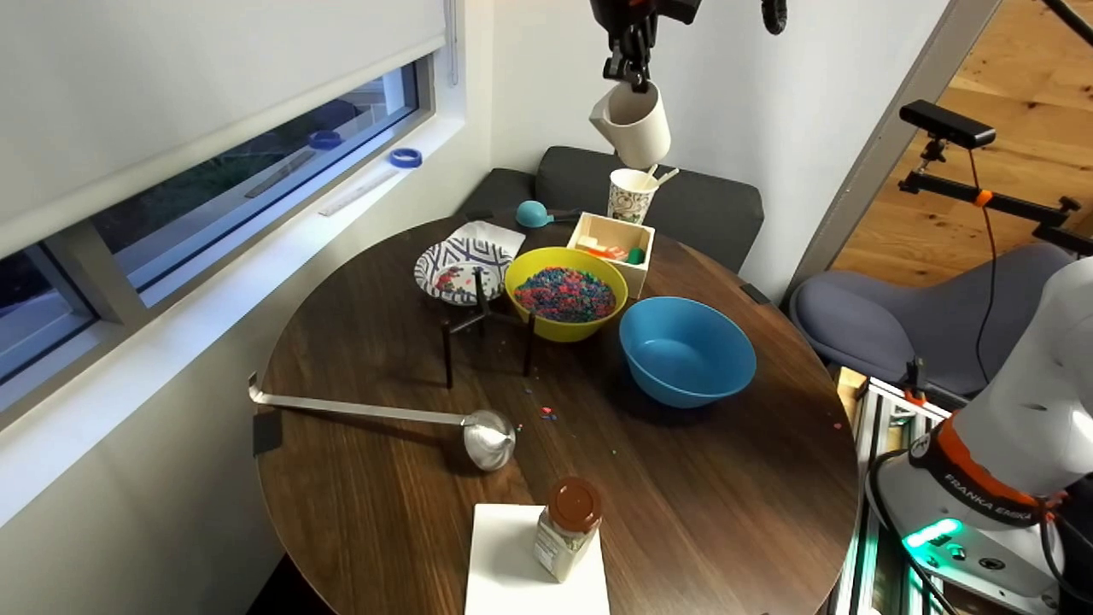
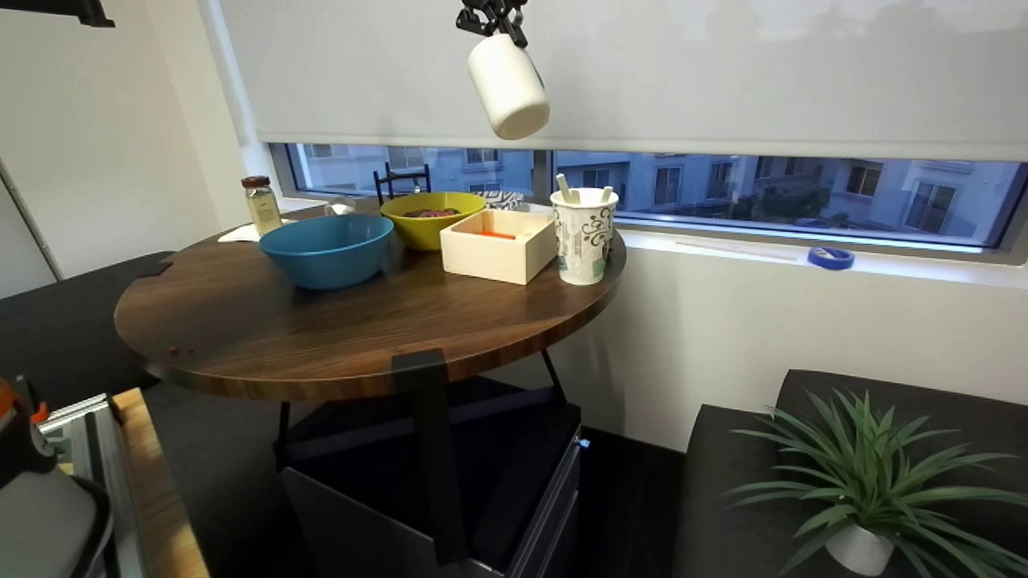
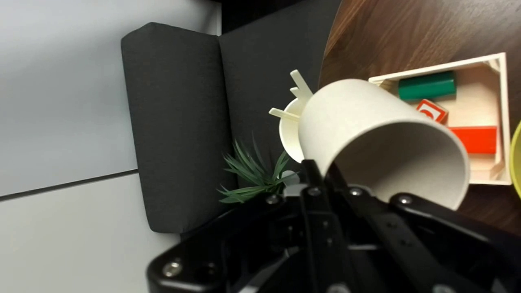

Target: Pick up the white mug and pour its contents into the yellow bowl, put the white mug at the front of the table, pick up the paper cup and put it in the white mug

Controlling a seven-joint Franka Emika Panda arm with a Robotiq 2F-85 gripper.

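- Wrist view: my hand (image 3: 321, 169) fills the bottom of the frame, its fingertips clamped on the white mug (image 3: 354, 110) at the rim. I have the white mug tilted, its mouth turned toward the lower right.
- Left of it in that same frame, the paper cup (image 3: 288, 134) peeks out with pale sticks (image 3: 302, 86) in it. To the right I see the wooden box (image 3: 437, 67) with a green block (image 3: 427, 86) and a red block (image 3: 480, 139) inside.
- In both exterior views I hold the white mug in the upper part of the frame, well above the table (image 1: 700, 504), its base slanting down to the right.
- Near the middle of the frame in an exterior view, the yellow bowl (image 1: 564, 331) stands between the patterned bowl (image 1: 465, 250) and the blue bowl (image 1: 687, 359). Small coloured bits (image 1: 564, 295) lie inside it.
- In an exterior view the paper cup (image 2: 582, 249) stands upright near the edge of the table, just right of the wooden box.
- Also on the table, in an exterior view: a black stand (image 1: 481, 307) left of centre, a metal ladle (image 1: 489, 440) lying below it, and a brown-lidded jar (image 1: 568, 525) on a white sheet (image 1: 504, 555) at the bottom of the frame.
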